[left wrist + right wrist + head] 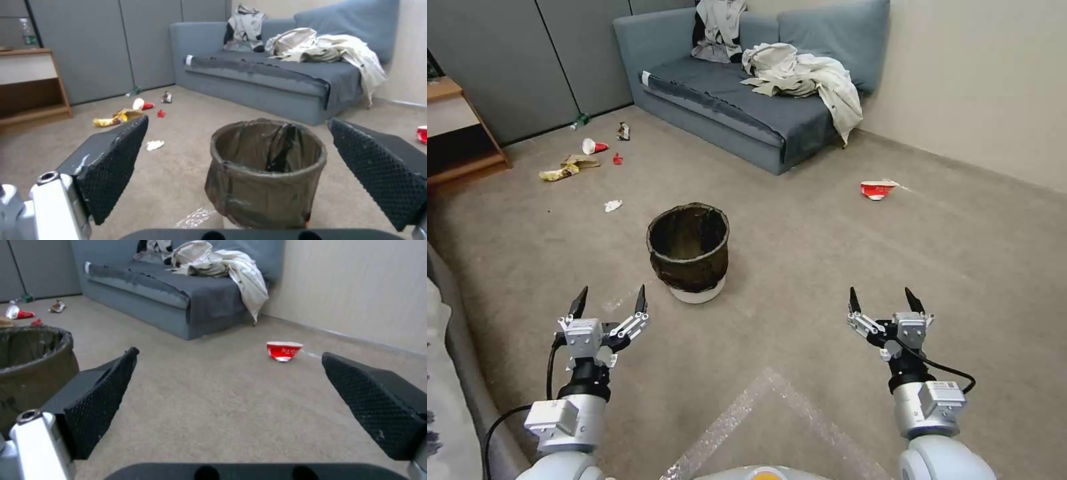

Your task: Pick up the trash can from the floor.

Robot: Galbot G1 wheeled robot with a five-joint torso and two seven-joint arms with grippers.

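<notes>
Head view shows me the trash can [688,250] standing upright on the floor [800,267], a little left of centre and just beyond my two raised arms, its dark crinkled liner folded over the rim and a white base showing underneath. My left gripper [610,301] hovers near and slightly left of the can, fingers spread wide with nothing between them; through my left wrist camera the can [266,173] sits framed between those open fingers, apart from both. My right gripper [884,300] hangs well to the right of the can, equally wide open and empty, facing bare carpet and a tipped red cup [284,350] farther off. I judge this to be the approach, with no grasp begun. The next move, as I reckon it, calls for reaching forward and down until a finger goes over the rim, or both grippers flank the wall, without tipping so light a can or snagging the loose liner.
</notes>
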